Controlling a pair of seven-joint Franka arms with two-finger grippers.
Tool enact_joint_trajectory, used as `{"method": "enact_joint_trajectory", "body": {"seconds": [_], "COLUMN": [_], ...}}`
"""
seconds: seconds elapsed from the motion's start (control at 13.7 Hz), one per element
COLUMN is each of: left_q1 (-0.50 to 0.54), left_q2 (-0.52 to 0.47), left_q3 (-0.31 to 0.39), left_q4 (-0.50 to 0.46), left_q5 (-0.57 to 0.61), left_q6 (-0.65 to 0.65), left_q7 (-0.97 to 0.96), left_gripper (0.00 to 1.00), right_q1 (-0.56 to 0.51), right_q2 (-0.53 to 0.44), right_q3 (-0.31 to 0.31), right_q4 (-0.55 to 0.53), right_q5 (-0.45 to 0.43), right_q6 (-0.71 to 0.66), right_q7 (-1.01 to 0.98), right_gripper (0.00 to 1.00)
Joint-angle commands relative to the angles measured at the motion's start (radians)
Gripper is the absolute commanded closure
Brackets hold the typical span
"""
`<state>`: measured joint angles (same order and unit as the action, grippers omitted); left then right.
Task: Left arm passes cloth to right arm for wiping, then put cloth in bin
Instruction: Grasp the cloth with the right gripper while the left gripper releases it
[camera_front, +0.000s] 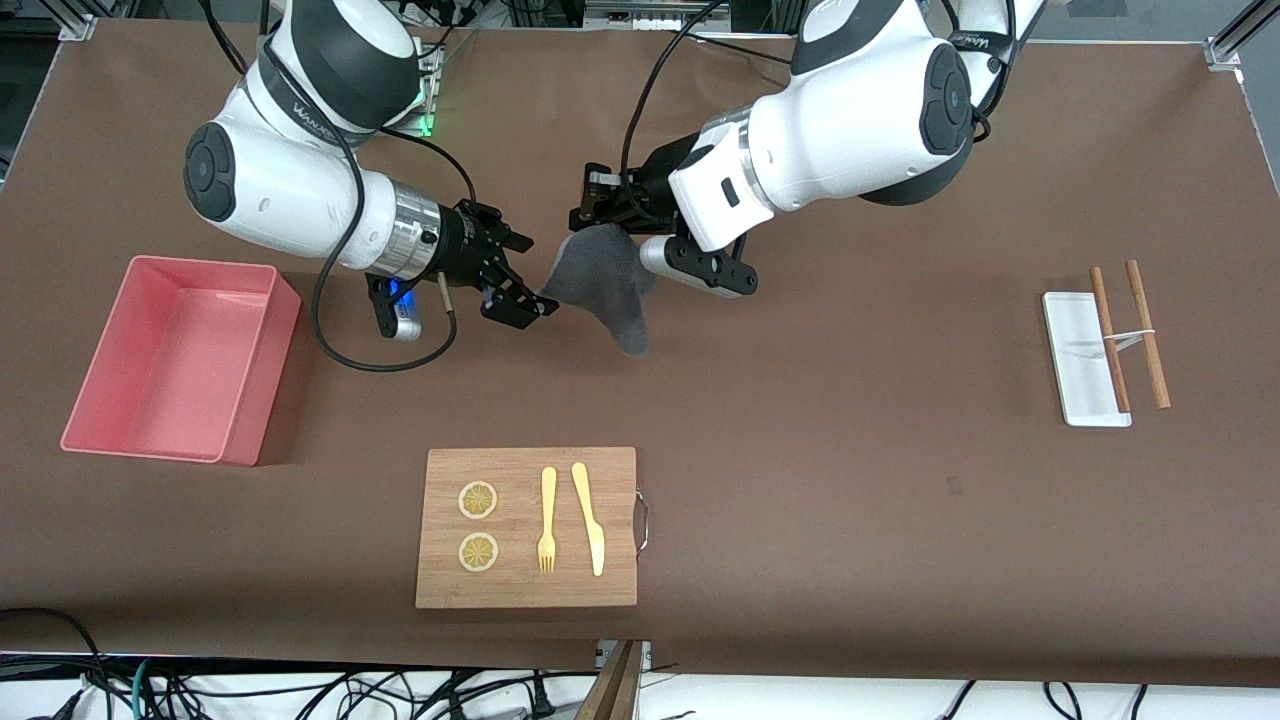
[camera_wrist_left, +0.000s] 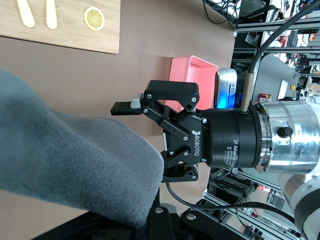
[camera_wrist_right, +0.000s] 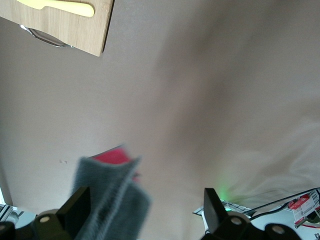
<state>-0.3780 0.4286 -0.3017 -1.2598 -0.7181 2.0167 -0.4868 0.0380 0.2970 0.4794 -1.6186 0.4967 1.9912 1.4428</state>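
Handover: small dark grey soft fabric cloth (camera_front: 605, 285) is being held up over bare brown table (camera_front: 850, 450), between both arms, well apart from salmon-pink rectangular plastic bin (camera_front: 180, 355) at right arm's end.
Left gripper (camera_front: 592, 212): black, on all-white wrist; is pinching cloth's top edge, rest is hanging free.
Right gripper (camera_front: 520, 285): black, on silver-cuffed wrist; fingers (camera_wrist_left: 125, 107) are spread wide, cloth's corner is lying betw. them per right wrist view.
Doing it well: right's closure should be made on plenty of fabric, not just the edge; left's release is best delayed until that grip is confirmed.
Risk: w/ a thin bite, cloth is likely to slip to table.
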Motion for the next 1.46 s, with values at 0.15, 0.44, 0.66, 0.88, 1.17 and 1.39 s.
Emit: {"method": "enact_joint_trajectory", "body": {"seconds": [0.15, 0.44, 0.66, 0.88, 1.17, 1.39], "left_q1": [0.004, 0.002, 0.004, 0.002, 0.005, 0.007], "left_q2": [-0.01, -0.01, -0.01, -0.008, -0.008, -0.008], "left_q3": [0.006, 0.006, 0.006, 0.006, 0.006, 0.006], "left_q4": [-0.001, -0.003, -0.003, -0.003, -0.003, -0.003], "left_q5": [-0.023, -0.023, -0.023, -0.023, -0.023, -0.023], "left_q6": [-0.003, -0.003, -0.003, -0.003, -0.003, -0.003], "left_q7": [-0.003, -0.003, -0.001, -0.003, -0.003, -0.006], "left_gripper": [1.0, 1.0, 1.0, 1.0, 1.0, 1.0], "right_q1": [0.002, 0.01, 0.039, 0.039, 0.034, 0.034], "right_q2": [0.002, 0.017, 0.043, 0.054, 0.053, 0.053], "right_q3": [0.005, 0.007, 0.005, 0.005, 0.005, 0.005], "right_q4": [-0.004, -0.004, -0.001, 0.002, 0.005, 0.006], "right_q5": [0.049, 0.049, 0.049, 0.049, 0.052, 0.054], "right_q6": [0.009, 0.021, 0.058, 0.061, 0.058, 0.06], "right_q7": [0.024, 0.024, 0.028, 0.022, 0.018, 0.022], "right_gripper": [0.0, 0.0, 0.32, 0.97, 1.0, 1.0]}}
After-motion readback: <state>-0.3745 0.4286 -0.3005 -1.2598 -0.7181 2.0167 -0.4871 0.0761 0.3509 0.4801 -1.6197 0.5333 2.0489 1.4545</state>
